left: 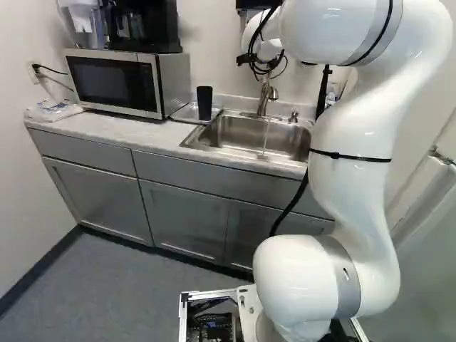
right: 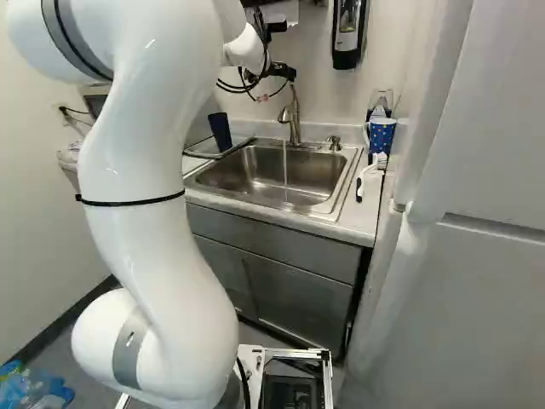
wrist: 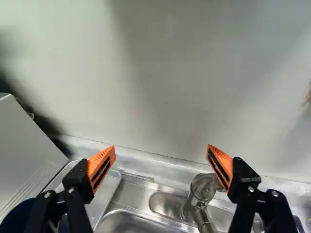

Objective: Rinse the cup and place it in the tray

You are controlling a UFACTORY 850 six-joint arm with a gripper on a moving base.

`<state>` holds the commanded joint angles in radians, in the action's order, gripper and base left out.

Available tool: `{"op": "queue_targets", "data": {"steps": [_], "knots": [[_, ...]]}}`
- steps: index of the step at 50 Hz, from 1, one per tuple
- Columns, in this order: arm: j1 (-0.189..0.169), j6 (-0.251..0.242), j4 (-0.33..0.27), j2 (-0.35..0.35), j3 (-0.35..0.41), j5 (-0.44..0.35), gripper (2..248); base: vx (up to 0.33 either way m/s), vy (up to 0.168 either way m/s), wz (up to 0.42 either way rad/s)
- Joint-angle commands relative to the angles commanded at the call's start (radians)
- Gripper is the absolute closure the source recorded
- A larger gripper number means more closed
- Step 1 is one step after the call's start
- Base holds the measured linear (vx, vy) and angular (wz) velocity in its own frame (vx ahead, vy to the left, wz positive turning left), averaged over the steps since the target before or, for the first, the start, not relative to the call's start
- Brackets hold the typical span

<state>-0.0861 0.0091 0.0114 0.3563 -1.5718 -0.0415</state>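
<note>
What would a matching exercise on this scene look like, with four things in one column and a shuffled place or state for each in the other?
Things:
1. dark cup
2. faucet
3. gripper
4. dotted cup

Places and states:
A. right of the sink in the right base view
B. water running from it
C. standing in the tray
D. open

Right pairs: 1-C, 2-B, 3-D, 4-A

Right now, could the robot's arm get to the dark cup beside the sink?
Probably yes: the gripper is open and empty, and the cup stands on the tray with nothing visible blocking it. It would likely need to shift toward the microwave, minding the faucet close by.
</note>
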Motion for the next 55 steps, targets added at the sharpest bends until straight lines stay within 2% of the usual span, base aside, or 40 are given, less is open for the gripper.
{"op": "queue_targets", "data": {"steps": [16, 55], "knots": [[0.005, 0.0, 0.0, -0.001, 0.001, 0.004, 3, 0.0, 0.0, 0.0], [0.005, 0.0, 0.0, -0.019, 0.023, 0.085, 3, 0.0, 0.0, 0.0]]}}
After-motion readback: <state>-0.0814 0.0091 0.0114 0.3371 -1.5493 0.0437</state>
